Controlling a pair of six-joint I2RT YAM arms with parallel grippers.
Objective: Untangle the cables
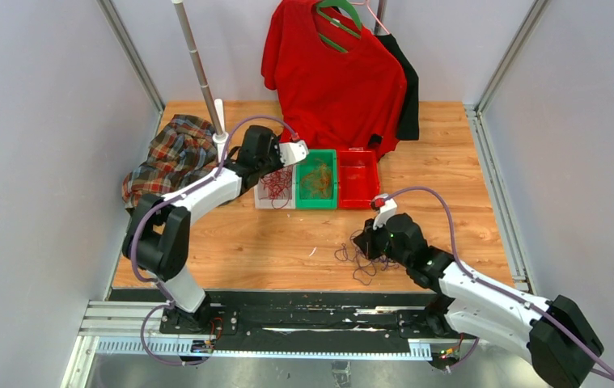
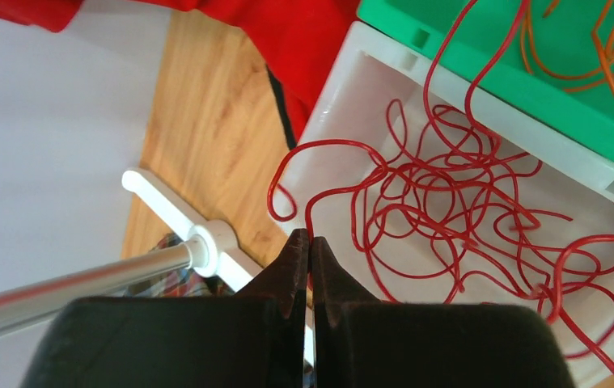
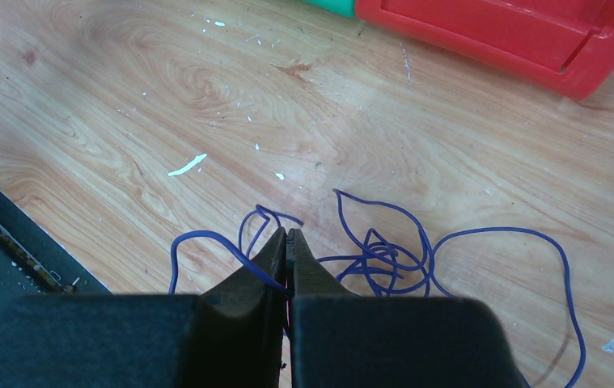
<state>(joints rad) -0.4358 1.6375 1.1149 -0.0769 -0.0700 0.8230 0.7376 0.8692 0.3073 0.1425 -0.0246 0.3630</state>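
Red cables (image 2: 449, 202) lie looped in a white bin (image 2: 344, 97). My left gripper (image 2: 309, 236) hangs over that bin's far left corner, shut on one red strand that runs up from between its tips. In the top view the left gripper (image 1: 277, 171) is above the white bin (image 1: 274, 198). Orange cables (image 2: 603, 40) fill the green bin (image 1: 317, 179). A loose tangle of purple cables (image 3: 384, 255) lies on the wooden table. My right gripper (image 3: 287, 232) is shut on a purple strand at its left side; from above the right gripper (image 1: 362, 242) sits just over the purple cables (image 1: 360, 265).
A red bin (image 1: 358, 178) stands right of the green one. A red shirt (image 1: 332, 73) on a hanger and a dark garment (image 1: 407, 89) hang at the back. A plaid shirt (image 1: 170, 158) lies by the metal pole (image 1: 198, 65). The black rail (image 1: 303, 315) runs along the near edge.
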